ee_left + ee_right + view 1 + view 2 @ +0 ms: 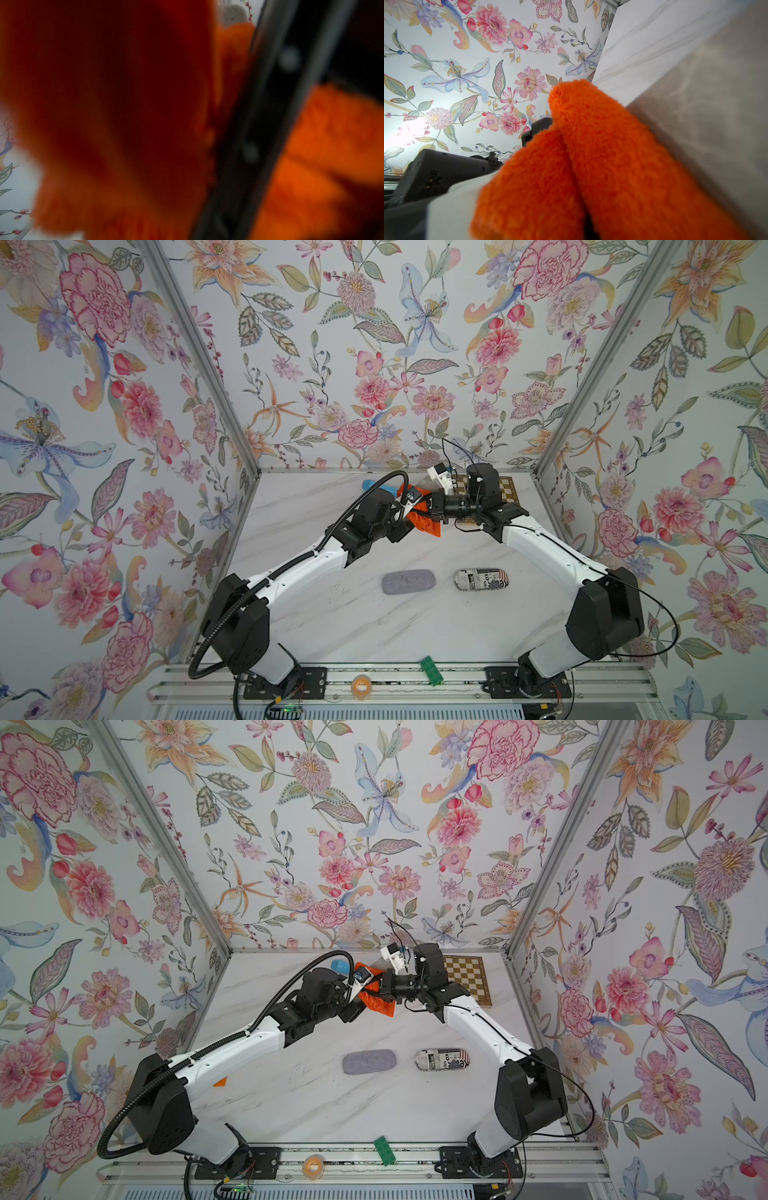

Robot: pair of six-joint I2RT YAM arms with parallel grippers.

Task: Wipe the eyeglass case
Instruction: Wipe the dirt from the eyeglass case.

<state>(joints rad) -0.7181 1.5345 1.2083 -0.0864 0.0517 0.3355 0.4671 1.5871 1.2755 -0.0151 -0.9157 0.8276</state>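
Observation:
Both arms meet above the back middle of the table. A fluffy orange cloth [424,524] [612,166] hangs bunched between them, and my right gripper [432,512] is shut on it. The eyeglass case [706,124] is a smooth silver-grey shell held off the table, with the cloth pressed against its side. In both top views only a grey corner of the case [424,483] [380,966] shows. My left gripper [411,514] is buried in the cloth and holds the case. The cloth [104,104] fills the left wrist view, so its jaws are hidden there.
A grey felt case [408,581] and a newsprint-patterned case [482,579] lie on the marble table nearer the front. A chessboard [505,489] sits at the back right, a light blue object [369,484] at the back left. A green brick [431,671] and tape roll [360,685] rest on the front rail.

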